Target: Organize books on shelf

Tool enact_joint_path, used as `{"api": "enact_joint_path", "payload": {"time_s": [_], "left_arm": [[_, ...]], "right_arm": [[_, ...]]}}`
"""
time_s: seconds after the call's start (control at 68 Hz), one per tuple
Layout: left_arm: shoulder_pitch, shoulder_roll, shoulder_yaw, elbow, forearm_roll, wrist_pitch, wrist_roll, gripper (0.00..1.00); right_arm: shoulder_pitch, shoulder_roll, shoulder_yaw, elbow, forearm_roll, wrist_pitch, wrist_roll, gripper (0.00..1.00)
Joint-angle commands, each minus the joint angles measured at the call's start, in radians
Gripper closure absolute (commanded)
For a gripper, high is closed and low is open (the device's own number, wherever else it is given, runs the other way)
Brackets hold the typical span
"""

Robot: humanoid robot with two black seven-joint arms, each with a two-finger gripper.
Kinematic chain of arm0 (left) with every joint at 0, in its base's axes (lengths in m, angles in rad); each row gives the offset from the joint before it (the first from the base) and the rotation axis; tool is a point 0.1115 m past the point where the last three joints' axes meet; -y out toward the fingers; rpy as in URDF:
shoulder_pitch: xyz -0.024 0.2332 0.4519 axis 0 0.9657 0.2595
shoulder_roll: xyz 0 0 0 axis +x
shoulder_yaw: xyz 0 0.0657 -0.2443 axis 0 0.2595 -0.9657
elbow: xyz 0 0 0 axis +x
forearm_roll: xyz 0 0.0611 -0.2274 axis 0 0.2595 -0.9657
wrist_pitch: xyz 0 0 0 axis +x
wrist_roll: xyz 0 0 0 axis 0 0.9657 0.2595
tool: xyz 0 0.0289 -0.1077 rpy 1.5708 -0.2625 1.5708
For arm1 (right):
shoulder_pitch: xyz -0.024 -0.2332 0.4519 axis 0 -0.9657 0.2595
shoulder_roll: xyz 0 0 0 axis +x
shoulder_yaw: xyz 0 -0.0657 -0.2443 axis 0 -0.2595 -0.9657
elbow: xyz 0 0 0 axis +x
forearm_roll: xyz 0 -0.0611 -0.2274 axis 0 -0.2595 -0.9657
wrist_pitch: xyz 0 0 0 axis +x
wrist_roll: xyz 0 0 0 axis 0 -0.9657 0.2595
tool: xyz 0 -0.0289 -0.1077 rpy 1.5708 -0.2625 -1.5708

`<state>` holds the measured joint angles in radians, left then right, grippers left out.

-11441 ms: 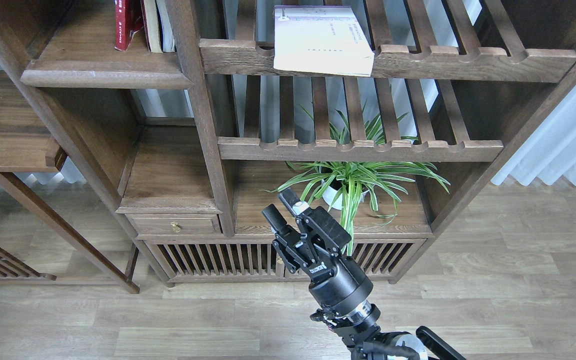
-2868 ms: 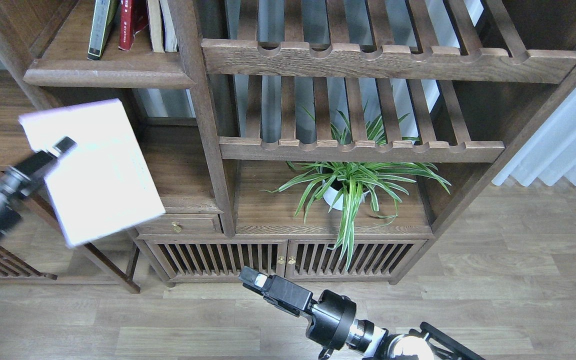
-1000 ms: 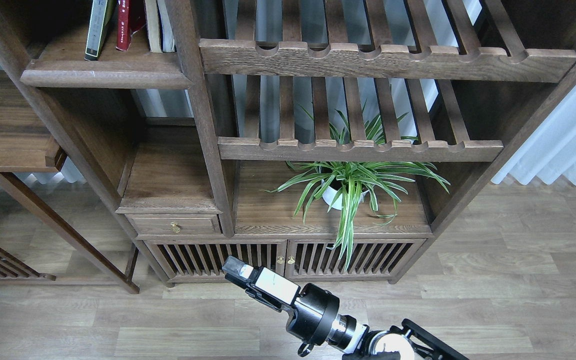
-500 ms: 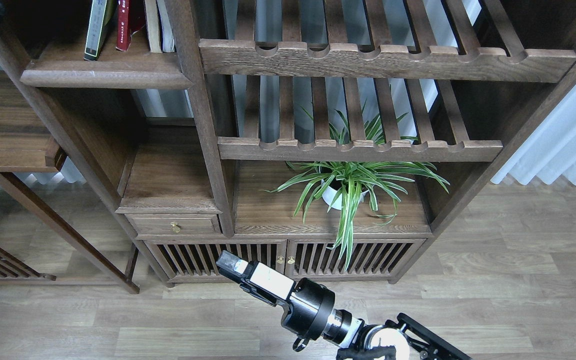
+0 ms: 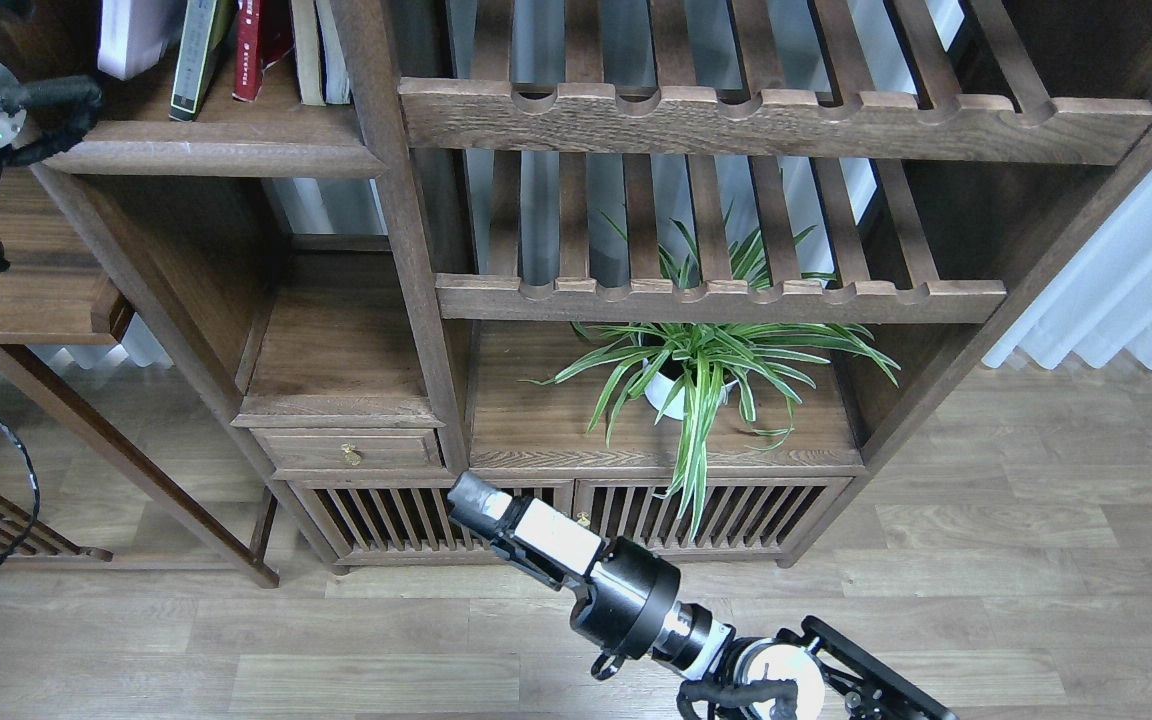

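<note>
Pale book [image 5: 136, 35] now apparently stands on shelf [image 5: 206, 150], beside yellow-green book [image 5: 194, 55].

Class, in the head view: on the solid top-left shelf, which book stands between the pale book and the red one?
The yellow-green book, spine outward, stands between the pale book and the red book on the shelf.

Dark brown solid-board wooden shelf with rounded moulded front edge [image 5: 206, 150], high and left of the right gripper [image 5: 471, 500]; on it, upright in a row: pale white-lavender paperback [image 5: 134, 35] leftmost, yellow-green black-edged paperback [image 5: 194, 55] beside it, red paperback [image 5: 254, 45], then two pale books [image 5: 321, 50] against the post.
</note>
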<state>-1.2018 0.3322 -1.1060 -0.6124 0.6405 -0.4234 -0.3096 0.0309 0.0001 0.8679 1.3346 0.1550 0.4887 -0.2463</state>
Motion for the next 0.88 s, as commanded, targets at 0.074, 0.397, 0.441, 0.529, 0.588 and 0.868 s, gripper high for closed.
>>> {"api": "enact_joint_path", "payload": {"time_s": [0.074, 0.397, 0.441, 0.529, 0.588, 0.868], "left_arm": [[0.093, 0.019, -0.052, -0.127, -0.002, -0.001, 0.017, 0.00], [0.341, 0.163, -0.061, -0.452, -0.096, -0.020, 0.061, 0.00], [0.390, 0.200, -0.064, -0.509, -0.117, -0.024, 0.072, 0.00], [0.510, 0.261, -0.061, -0.604, -0.176, -0.065, 0.093, 0.00], [0.629, 0.303, -0.060, -0.633, -0.232, -0.065, 0.161, 0.00], [0.870, 0.194, -0.078, -0.626, -0.280, -0.065, 0.225, 0.00]], "right_arm": [[0.023, 0.000, 0.077, -0.009, 0.002, 0.000, 0.002, 0.06], [0.024, 0.000, 0.086, -0.008, 0.002, 0.000, 0.004, 0.06], [0.026, 0.000, 0.088, -0.006, 0.002, 0.000, 0.005, 0.06], [0.027, 0.000, 0.091, -0.006, 0.002, 0.000, 0.005, 0.06], [0.029, 0.000, 0.094, -0.006, 0.002, 0.000, 0.005, 0.06], [0.046, 0.000, 0.095, -0.009, 0.000, 0.000, 0.005, 0.06]]}}
